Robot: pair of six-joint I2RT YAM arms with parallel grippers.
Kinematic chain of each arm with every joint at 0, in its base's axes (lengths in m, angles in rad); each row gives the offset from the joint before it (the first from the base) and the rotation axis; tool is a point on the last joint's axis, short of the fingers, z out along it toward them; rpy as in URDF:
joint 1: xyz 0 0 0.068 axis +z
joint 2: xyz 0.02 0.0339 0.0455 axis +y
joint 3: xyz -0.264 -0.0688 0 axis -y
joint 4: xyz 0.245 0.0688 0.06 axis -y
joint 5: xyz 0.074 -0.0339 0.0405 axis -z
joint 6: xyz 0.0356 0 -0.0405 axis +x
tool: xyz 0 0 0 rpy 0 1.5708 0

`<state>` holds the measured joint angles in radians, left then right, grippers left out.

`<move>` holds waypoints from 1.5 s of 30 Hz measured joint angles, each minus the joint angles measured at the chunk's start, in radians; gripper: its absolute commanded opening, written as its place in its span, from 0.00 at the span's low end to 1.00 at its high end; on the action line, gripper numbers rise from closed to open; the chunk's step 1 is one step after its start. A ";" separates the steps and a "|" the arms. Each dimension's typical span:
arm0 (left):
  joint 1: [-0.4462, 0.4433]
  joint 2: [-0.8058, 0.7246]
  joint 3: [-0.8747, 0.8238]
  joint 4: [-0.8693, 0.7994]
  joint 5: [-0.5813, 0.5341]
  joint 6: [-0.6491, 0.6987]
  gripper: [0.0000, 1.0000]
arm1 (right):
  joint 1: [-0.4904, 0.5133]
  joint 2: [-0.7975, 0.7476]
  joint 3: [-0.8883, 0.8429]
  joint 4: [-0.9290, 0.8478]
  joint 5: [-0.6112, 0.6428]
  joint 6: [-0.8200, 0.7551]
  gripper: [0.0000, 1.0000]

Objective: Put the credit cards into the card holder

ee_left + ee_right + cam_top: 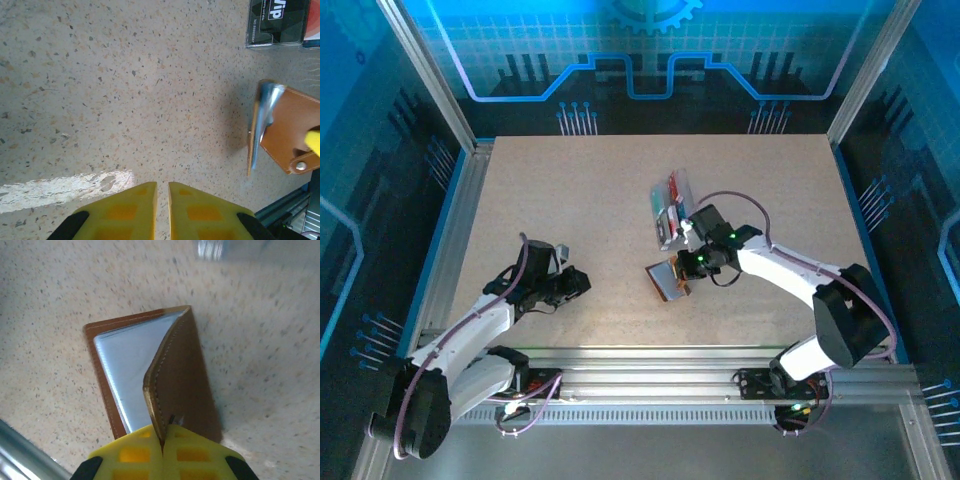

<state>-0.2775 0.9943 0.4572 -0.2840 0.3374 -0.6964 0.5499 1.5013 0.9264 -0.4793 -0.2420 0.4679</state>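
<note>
The brown leather card holder (668,281) hangs half open above the table near the middle. One flap (182,375) stands up from its pale grey-blue lining (127,365). My right gripper (163,436) is shut on the near edge of that flap and shows from above too (688,264). The card holder (287,127) also appears at the right of the left wrist view, its clasp tab pointing down. The credit cards (670,200) stand in a clear tray behind it; a dark card (280,15) faces the left wrist camera. My left gripper (163,186) hovers low over bare table, slightly open and holding nothing.
The clear plastic tray (667,215) sits just behind the card holder, close to the right wrist. A metal rail (720,362) runs along the near table edge. The left arm (480,330) rests at the front left.
</note>
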 measured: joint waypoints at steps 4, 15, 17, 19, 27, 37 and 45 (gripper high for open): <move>-0.011 0.006 0.017 -0.008 0.003 0.013 0.16 | -0.112 0.055 -0.123 0.177 -0.222 0.052 0.00; -0.216 0.143 0.166 -0.015 -0.020 0.042 0.18 | -0.321 -0.002 -0.267 0.299 -0.338 0.109 0.00; -0.220 0.162 0.175 -0.009 -0.024 0.042 0.18 | -0.337 -0.017 -0.270 0.294 -0.342 0.115 0.00; -0.221 0.175 0.178 -0.003 -0.032 0.041 0.18 | -0.316 -0.053 -0.269 0.262 -0.321 0.120 0.00; -0.220 0.184 0.213 0.000 -0.073 0.040 0.18 | -0.117 -0.178 -0.203 0.136 -0.285 0.204 0.00; -0.135 0.074 0.214 -0.028 -0.109 0.015 0.19 | 0.061 -0.008 -0.146 0.349 -0.387 0.409 0.00; -0.115 0.066 0.214 -0.055 -0.114 0.019 0.20 | -0.037 0.182 -0.167 0.601 -0.552 0.487 0.00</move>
<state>-0.3927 1.0599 0.6716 -0.3389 0.2230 -0.6777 0.5125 1.6829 0.7593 0.1219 -0.7940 0.9546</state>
